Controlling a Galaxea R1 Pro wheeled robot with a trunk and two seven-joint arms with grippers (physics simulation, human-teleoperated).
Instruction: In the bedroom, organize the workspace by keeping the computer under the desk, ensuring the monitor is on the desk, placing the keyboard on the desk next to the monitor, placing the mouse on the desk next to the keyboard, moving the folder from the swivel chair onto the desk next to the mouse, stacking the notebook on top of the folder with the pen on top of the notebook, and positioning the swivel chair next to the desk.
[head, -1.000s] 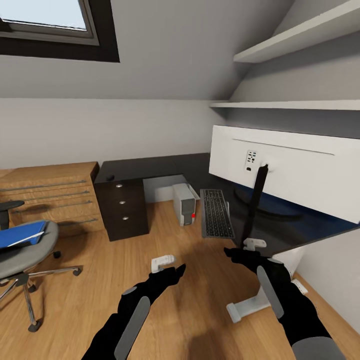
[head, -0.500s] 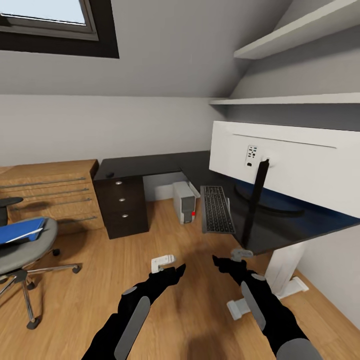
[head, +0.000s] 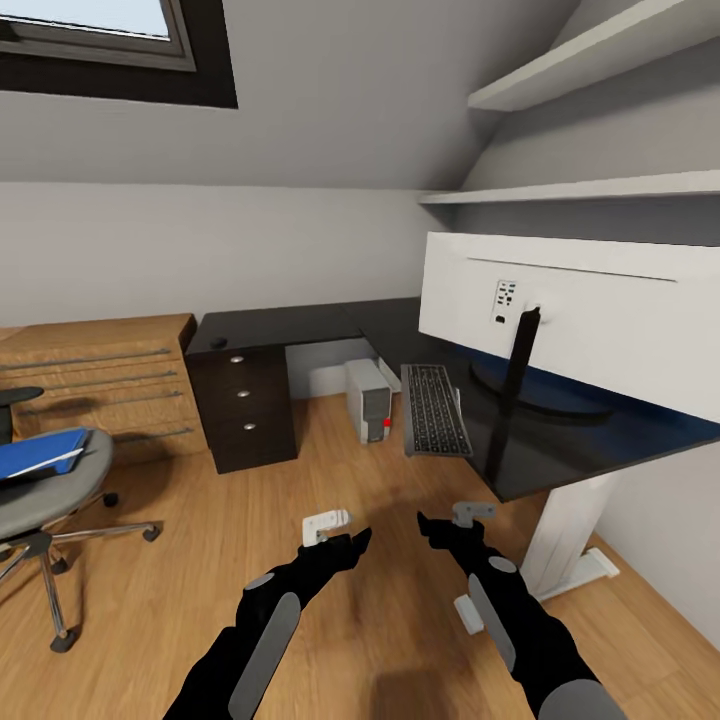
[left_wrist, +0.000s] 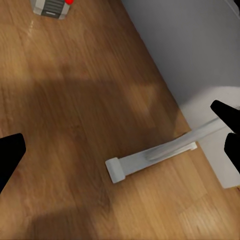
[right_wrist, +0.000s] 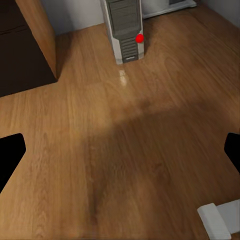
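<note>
Both grippers, left (head: 338, 532) and right (head: 452, 523), hang spread apart and empty at lower centre. One folder (head: 38, 456) lies on the single chair (head: 45, 500) at far left, well apart from them. One keyboard (head: 433, 409) and one monitor (head: 570, 315) sit on the desk (head: 300, 326) at right, one computer (head: 370, 400) beneath.

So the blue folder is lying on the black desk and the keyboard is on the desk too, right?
Not quite. The blue folder is lying on the seat of the grey swivel chair, not on the black desk; the head view shows it. The keyboard is on the desk, just as you said.
</note>
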